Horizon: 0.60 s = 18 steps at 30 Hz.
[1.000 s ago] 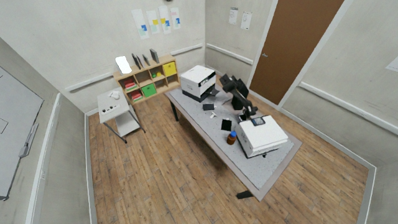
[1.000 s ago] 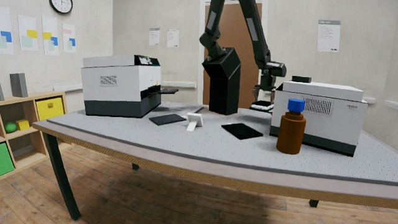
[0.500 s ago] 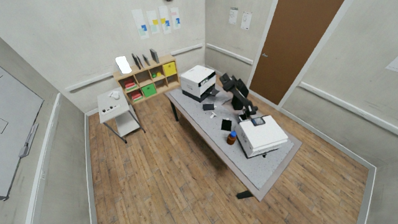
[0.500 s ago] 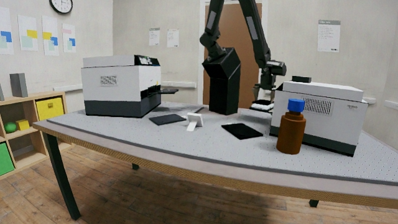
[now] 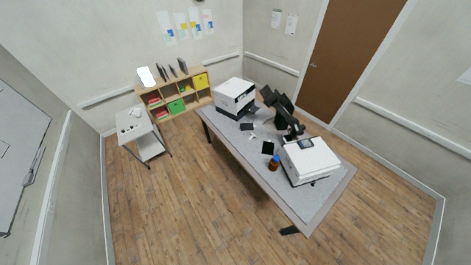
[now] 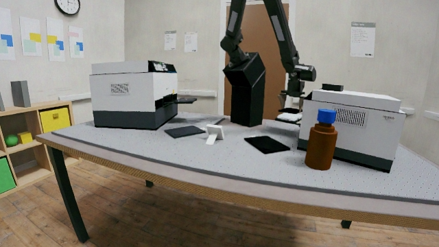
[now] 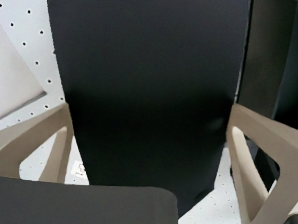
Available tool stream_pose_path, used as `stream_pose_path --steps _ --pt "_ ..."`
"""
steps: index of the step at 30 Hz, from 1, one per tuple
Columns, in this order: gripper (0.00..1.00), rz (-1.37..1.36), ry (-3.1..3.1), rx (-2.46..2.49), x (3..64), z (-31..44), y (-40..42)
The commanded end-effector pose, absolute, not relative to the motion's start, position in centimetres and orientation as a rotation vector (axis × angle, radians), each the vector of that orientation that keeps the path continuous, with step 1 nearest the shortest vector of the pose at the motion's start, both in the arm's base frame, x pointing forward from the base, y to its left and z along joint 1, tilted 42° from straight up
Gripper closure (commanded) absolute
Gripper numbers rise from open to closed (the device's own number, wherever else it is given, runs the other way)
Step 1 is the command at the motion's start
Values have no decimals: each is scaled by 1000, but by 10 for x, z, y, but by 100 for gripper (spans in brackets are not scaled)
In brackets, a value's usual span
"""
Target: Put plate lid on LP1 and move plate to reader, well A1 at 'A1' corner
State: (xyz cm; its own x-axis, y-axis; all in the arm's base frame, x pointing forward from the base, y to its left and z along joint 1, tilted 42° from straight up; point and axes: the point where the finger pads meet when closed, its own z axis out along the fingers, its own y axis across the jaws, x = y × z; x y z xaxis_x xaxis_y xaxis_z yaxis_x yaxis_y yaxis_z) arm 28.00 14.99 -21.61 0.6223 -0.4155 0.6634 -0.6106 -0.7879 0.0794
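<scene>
My gripper [image 6: 289, 108] [image 7: 149, 111] is shut on the dark lid [image 6: 289, 110] [image 7: 150, 55], one finger at each long edge. The lid is just above the white plate [image 6: 289, 117], which sits on the stage at the dispenser [image 5: 310, 160] [image 6: 350, 120]. The lid hides the plate in the wrist view, and well A1 cannot be made out. The reader [image 5: 233, 96] [image 6: 123, 95] stands at the other end of the bench, its dark stage [image 6: 186, 101] sticking out. Two dark bench positions lie between: one [image 5: 246, 126] [image 6: 184, 131] nearer the reader, one [image 5: 268, 148] [image 6: 267, 144] nearer the dispenser. Their names are unreadable.
The brown bottle [image 5: 273, 164] [image 6: 320, 147] with a blue cap stands upright beside the dispenser, towards the bench's front edge. A small white stand [image 5: 252, 136] [image 6: 215, 132] is between the two bench positions. The arm's black base [image 6: 247, 99] stands at the back.
</scene>
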Motion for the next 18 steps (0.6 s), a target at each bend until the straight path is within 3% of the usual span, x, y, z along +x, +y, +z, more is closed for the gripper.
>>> stream_pose_path --steps 1,18 --pt "15 941 -830 2566 277 -211 159" --pt "15 934 -867 2549 283 -210 154"
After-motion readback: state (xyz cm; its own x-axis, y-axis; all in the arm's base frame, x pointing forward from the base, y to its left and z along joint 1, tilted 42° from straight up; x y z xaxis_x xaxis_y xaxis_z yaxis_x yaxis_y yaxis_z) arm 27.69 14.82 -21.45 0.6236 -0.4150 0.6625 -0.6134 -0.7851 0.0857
